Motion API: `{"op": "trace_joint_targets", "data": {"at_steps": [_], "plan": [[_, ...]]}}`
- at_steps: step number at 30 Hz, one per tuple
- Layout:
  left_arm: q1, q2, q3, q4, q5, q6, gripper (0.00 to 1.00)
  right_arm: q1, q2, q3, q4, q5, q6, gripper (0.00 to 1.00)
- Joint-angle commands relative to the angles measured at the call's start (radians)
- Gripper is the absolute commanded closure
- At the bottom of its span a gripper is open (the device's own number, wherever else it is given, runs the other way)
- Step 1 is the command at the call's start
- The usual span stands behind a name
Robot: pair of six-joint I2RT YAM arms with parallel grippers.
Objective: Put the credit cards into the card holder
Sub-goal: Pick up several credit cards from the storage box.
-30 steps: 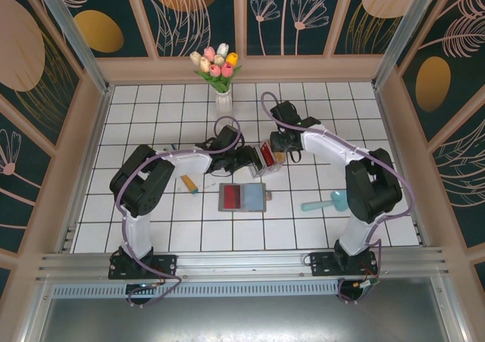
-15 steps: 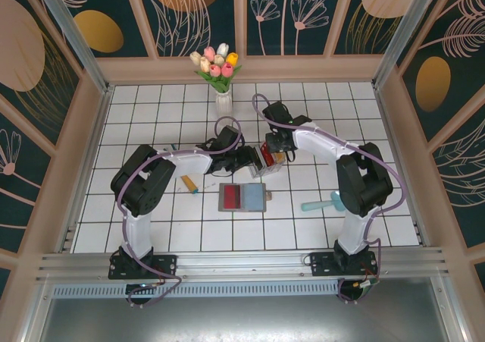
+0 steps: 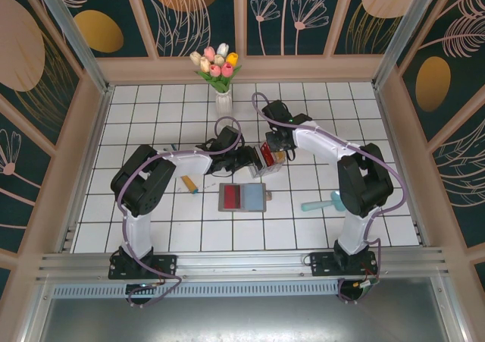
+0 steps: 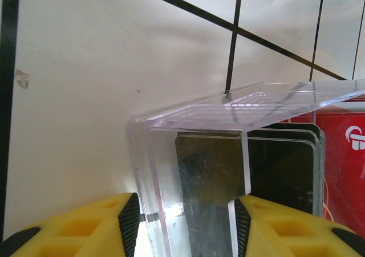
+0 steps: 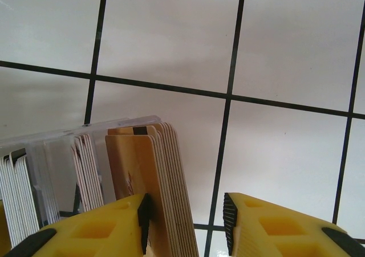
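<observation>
Pick-up step under way. The left fingers [image 4: 122,225] clamp an end wall of the clear rack [image 4: 194,117], bracing it. The right fingers [image 5: 251,223] stand half-wide astride the tan cards [image 5: 137,166] at one end of the rack, one pad touching and a gap at the other. The card holder [image 3: 242,197] lies open just nearside of the rack. Next, I reckon: pinch a card and lift it straight up.

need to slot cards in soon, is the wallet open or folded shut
Open: the card holder lies spread flat, its reddish and blue inner halves facing up in the top view.
</observation>
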Motion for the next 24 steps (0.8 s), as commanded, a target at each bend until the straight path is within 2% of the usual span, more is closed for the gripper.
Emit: {"op": "trace_joint_targets", "data": {"at_steps": [1, 4, 9, 19, 21, 24], "plan": [[0.005, 0.018, -0.032, -0.064, -0.033, 0.018, 0.52, -0.01, -0.033, 0.026, -0.058, 0.067, -0.016, 0.6], [0.004, 0.018, -0.032, -0.062, -0.034, 0.018, 0.52, -0.01, -0.034, 0.029, -0.058, 0.055, -0.019, 0.67], [0.004, 0.019, -0.032, -0.061, -0.031, 0.017, 0.52, -0.01, -0.034, 0.029, -0.057, 0.046, -0.019, 0.69], [0.005, 0.021, -0.032, -0.059, -0.027, 0.018, 0.52, -0.01, -0.041, 0.032, -0.054, 0.022, -0.016, 0.85], [0.004, 0.021, -0.03, -0.059, -0.028, 0.018, 0.52, -0.01, -0.046, 0.032, -0.054, 0.016, -0.016, 0.91], [0.004, 0.021, -0.03, -0.059, -0.028, 0.018, 0.52, -0.01, -0.057, 0.032, -0.054, 0.013, -0.011, 0.91]]}}
